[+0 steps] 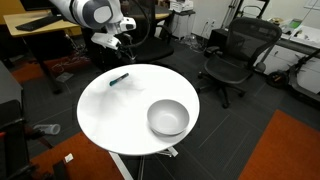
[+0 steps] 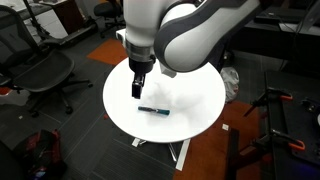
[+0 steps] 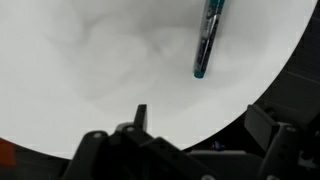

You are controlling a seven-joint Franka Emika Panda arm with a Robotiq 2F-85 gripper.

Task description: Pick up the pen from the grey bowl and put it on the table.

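The claw (image 2: 137,89) is being held over the tabletop (image 2: 195,95) with its jaws apart, and nothing is being gripped between them. In the wrist view its dark fingers (image 3: 140,114) are being shown spread wide at the bottom of the frame, with bare white surface between them. The pen (image 2: 153,110) is being seen lying flat on the tabletop, just beside and below the claw and not touching it. In the wrist view it is being shown ahead of the claw, near the tabletop's rim. In an exterior view the grey bowl (image 1: 168,118) is being shown upright on the tabletop, well apart from the claw. The pen is being seen outside the bowl, roughly between it and the claw.
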